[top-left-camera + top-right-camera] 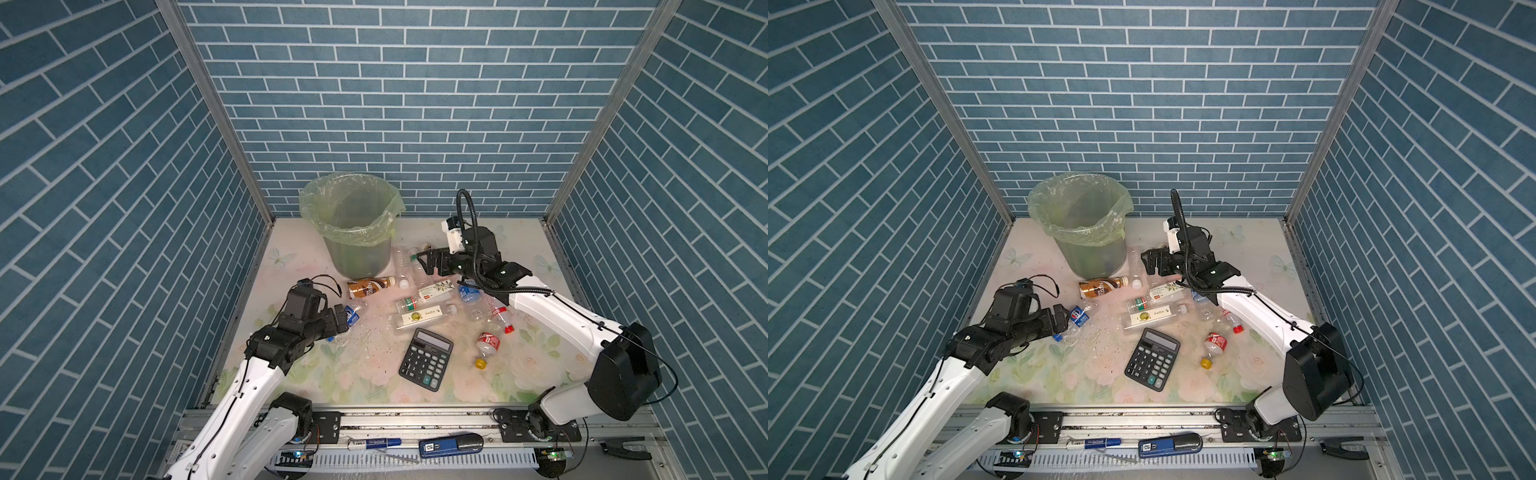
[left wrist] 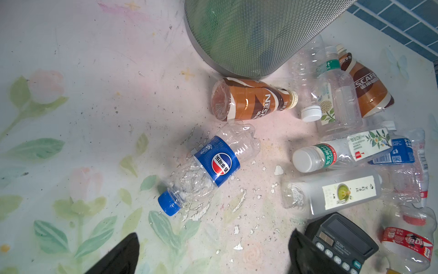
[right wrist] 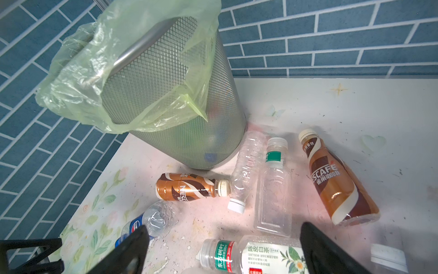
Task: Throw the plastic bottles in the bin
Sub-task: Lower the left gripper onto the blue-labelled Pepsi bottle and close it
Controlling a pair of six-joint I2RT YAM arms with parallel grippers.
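Blue brick-pattern walls (image 1: 395, 104) close you in on three sides, joined at bare metal corner posts (image 1: 216, 112). The desk (image 1: 519, 237) fills the floor of this booth. Its pale cover is printed with pink roses, green leaves and butterflies. It is scuffed, peppered with dark specks, and flaked into white chips (image 2: 237, 206) near the middle. A metal rail (image 1: 415, 415) runs along the near edge, and both arms are mounted there.

The bin (image 1: 357, 253) stands upright at the back of the desk, left of centre, with a yellow-green bag (image 1: 324, 199) folded over its rim. Dim green and blue shapes show through its grey mesh; you cannot tell what they are.

A black calculator (image 1: 426, 359) lies flat in front of centre. The plastic bottles (image 1: 417, 316) lie on the desk outside the bin, most of them heaped between bin and calculator. One brown bottle (image 1: 368, 287) lies just beside the bin's foot, and a second brown bottle (image 3: 336, 180) lies behind the heap. A crushed blue-label bottle (image 2: 216, 163) lies apart on the left, and a red-label bottle (image 1: 487, 345) lies right of the calculator.

Your left pincer (image 2: 211, 257) hangs just beside the blue-label bottle, jaws spread wide and empty. Your right pincer (image 3: 225, 249) hangs over the heap beside the bin, equally wide and empty.
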